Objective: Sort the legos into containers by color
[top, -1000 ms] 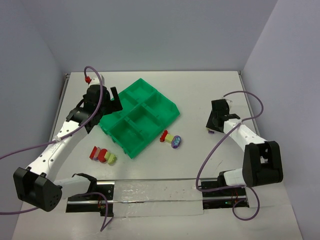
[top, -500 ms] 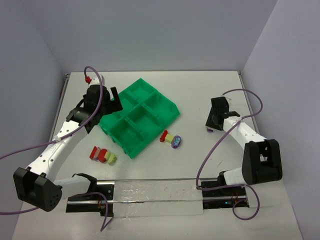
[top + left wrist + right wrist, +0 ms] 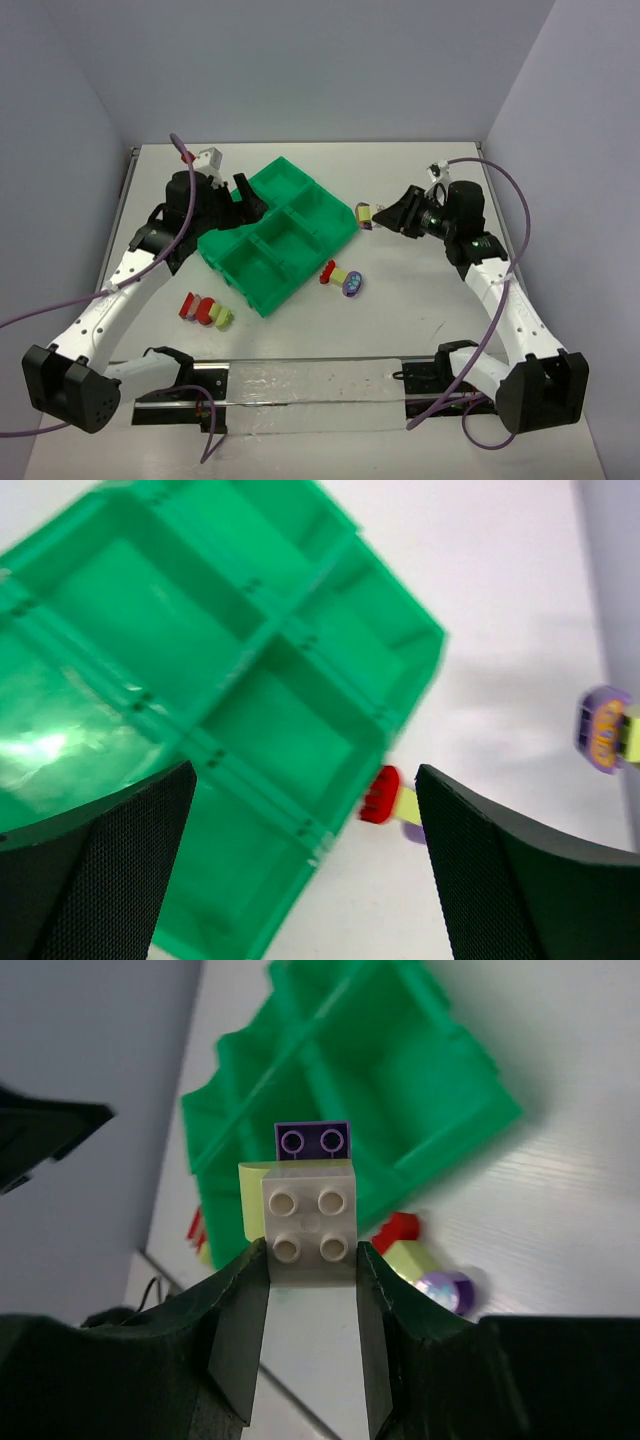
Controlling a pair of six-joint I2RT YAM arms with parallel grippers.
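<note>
Right wrist view: the right gripper is pinched narrowly on a short stack of small plastic toy bricks. A white four-stud brick is nearest the camera, a yellow-green one sits behind it, and a purple one is at the far end. The stack's long axis runs straight out from the fingertips, and the bright green plastic compartment tray lies beyond and below its tip.

From the top camera, the stack is just beside the tray corner nearest this gripper, apparently raised off the white desk. The left gripper hangs over the tray's opposite side, jaws spread wide and empty. A red, yellow and purple brick row lies on the desk near the right gripper. A red and yellow-green brick row lies on the left arm's side.

The right arm looks best placed to deliver, though three joined colours fit no single compartment.
</note>
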